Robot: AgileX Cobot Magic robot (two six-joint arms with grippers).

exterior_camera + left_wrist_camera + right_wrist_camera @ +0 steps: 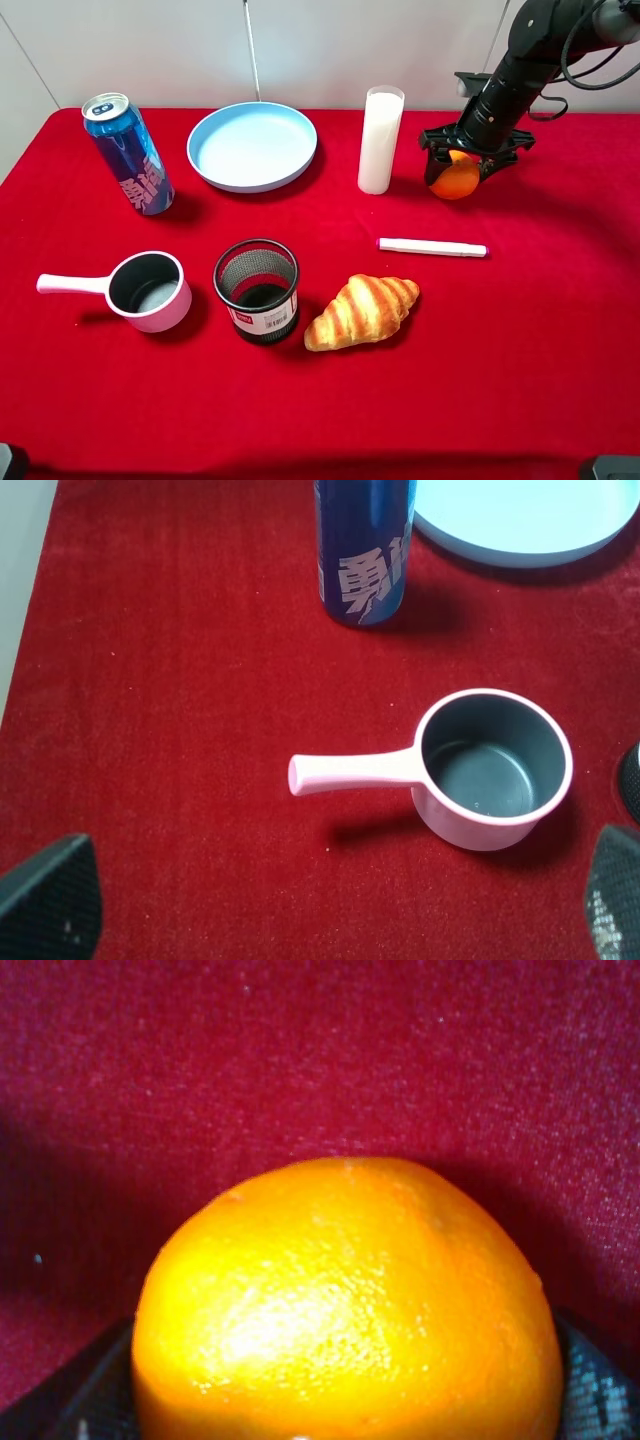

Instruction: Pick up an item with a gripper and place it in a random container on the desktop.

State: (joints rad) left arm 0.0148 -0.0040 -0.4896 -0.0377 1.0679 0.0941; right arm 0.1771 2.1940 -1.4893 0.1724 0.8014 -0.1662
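Note:
The orange (455, 180) is at the back right of the red desktop (520, 350), right of a white cylinder. My right gripper (462, 165) comes down over it with a finger on each side and is shut on it. In the right wrist view the orange (345, 1300) fills the space between the black fingers (595, 1390); I cannot tell whether it is lifted. The light-blue plate (252, 145) sits empty at the back centre, and its rim shows in the left wrist view (520, 540). My left gripper (330, 905) is open and empty, above the cloth near the pink pot.
A blue can (128, 153) stands at the back left. A white cylinder (380, 138) stands between plate and orange. A white marker (432, 247) lies in front of the orange. A pink handled pot (148, 290), a black mesh cup (257, 290) and a croissant (362, 310) line the front.

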